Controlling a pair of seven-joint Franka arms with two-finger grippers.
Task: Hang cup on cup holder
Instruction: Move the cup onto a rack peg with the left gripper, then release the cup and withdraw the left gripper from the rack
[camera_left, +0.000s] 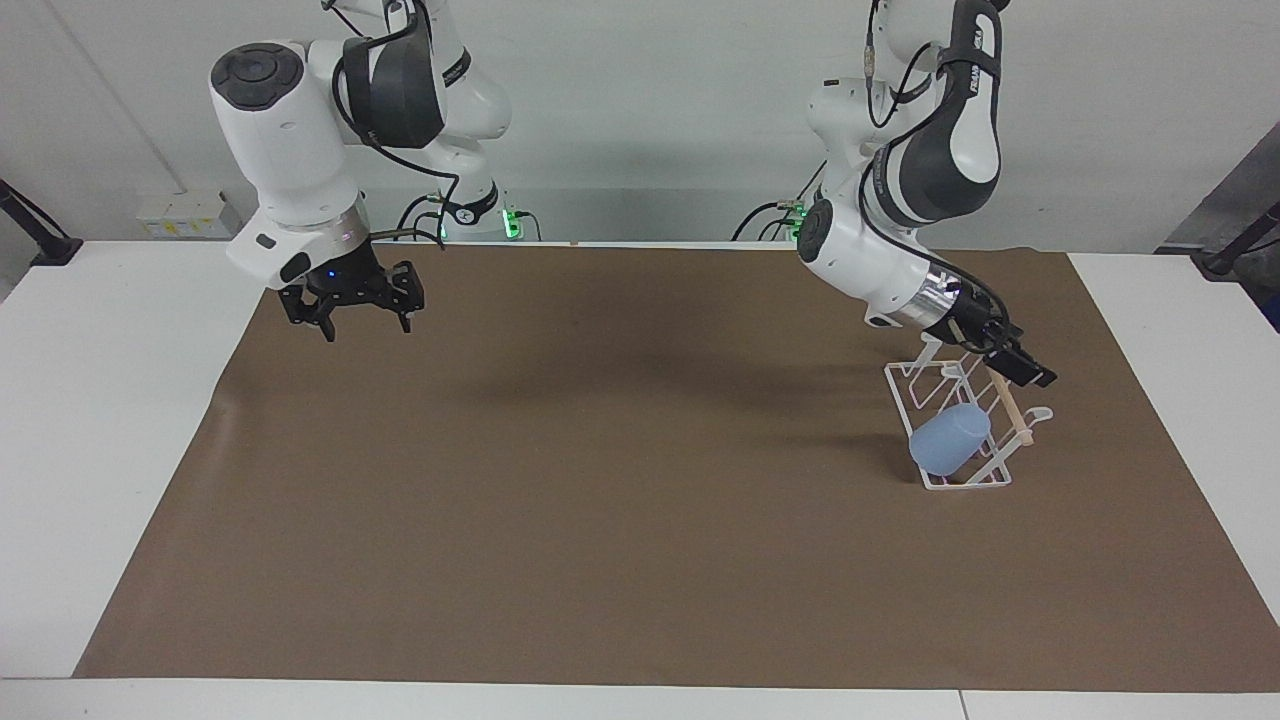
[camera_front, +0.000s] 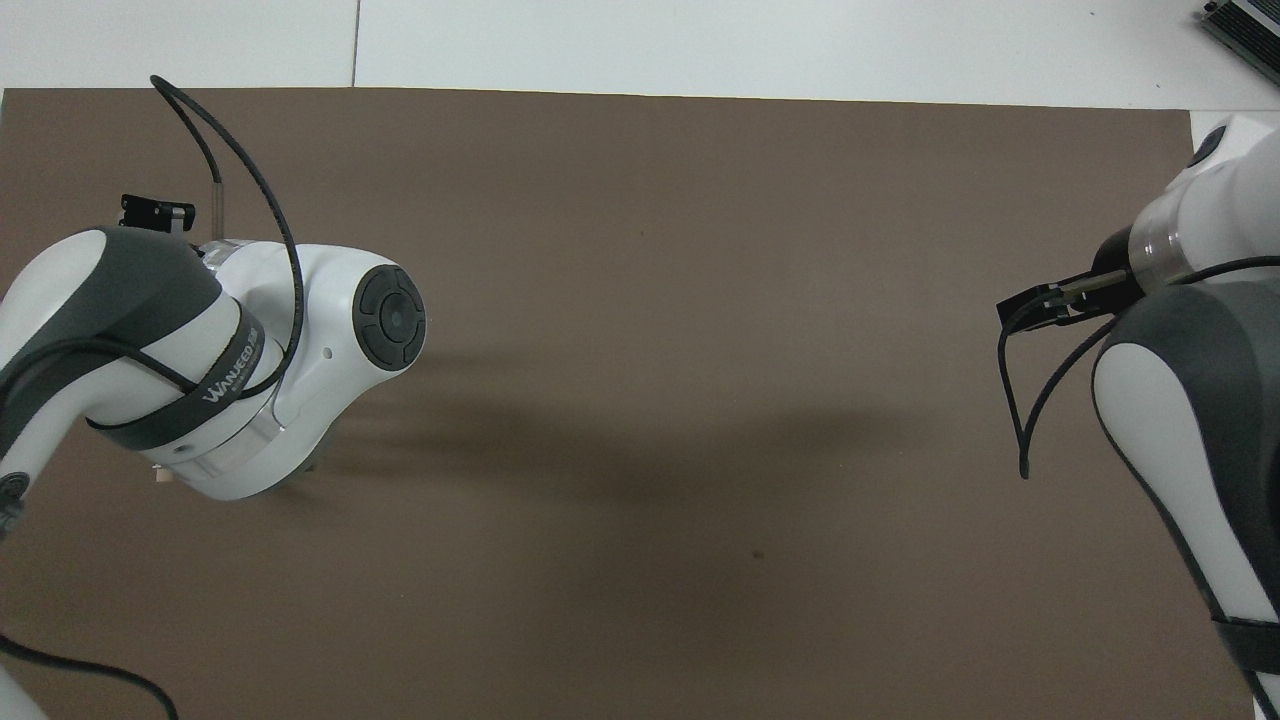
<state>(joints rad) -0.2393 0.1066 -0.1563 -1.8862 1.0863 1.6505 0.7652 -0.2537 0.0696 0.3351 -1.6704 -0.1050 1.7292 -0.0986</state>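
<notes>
The cup (camera_left: 949, 438) lies tilted on the cup holder (camera_left: 960, 420); it might roll off. The left gripper (camera_left: 1020, 366) above hangs spread and empty, as does the waiting right gripper (camera_left: 350, 310).

So the light-blue cup (camera_left: 949, 438) is sitting tilted on the slanted white wire cup holder (camera_left: 960, 425), down near its lower end. The holder has a wooden dowel along its upper edge and stands toward the left arm's end of the table.

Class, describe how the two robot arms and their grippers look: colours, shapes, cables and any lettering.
Both arms have glossy white rounded shells with dark grey joint covers, silver wrist rings and loose black cables. The left gripper and right gripper are small, black and angular. Green lights glow at the bases. White lettering runs along a grey cover.
</notes>
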